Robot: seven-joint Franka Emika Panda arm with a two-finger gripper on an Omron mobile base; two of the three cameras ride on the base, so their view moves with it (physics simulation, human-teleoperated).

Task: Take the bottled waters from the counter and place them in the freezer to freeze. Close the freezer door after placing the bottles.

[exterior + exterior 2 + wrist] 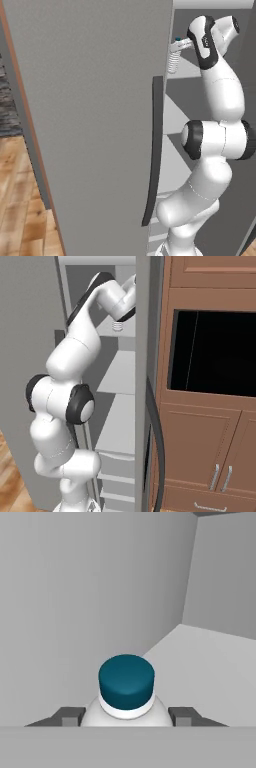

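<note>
Teal cap of the bottle (126, 684) sits right in front of the hand camera, dead centre between the two dark fingertips (67, 716), one on each side of the bottle's shoulders. Gripper (126, 716) is clamped on the bottle, jaws pressed against its sides.

Bottle hangs upright inside the freezer (75, 587), high in the compartment, near the back corner where the grey side wall meets the rear wall. Pale shelf (210, 662) runs below and to one side of it; can't tell if the bottle base touches the shelf.

Left base view: freezer door (95, 125) stands open and takes up most of the frame, dark vertical handle (154, 150) along its edge. Bottle's ribbed body shows just past the door's right edge, under the hand.

Right base view: arm reaches up into the open cabinet, bottle base peeking out under the wrist, above the upper shelf. Black oven recess (215, 353) in the wooden cabinetry sits beside the freezer.
</note>
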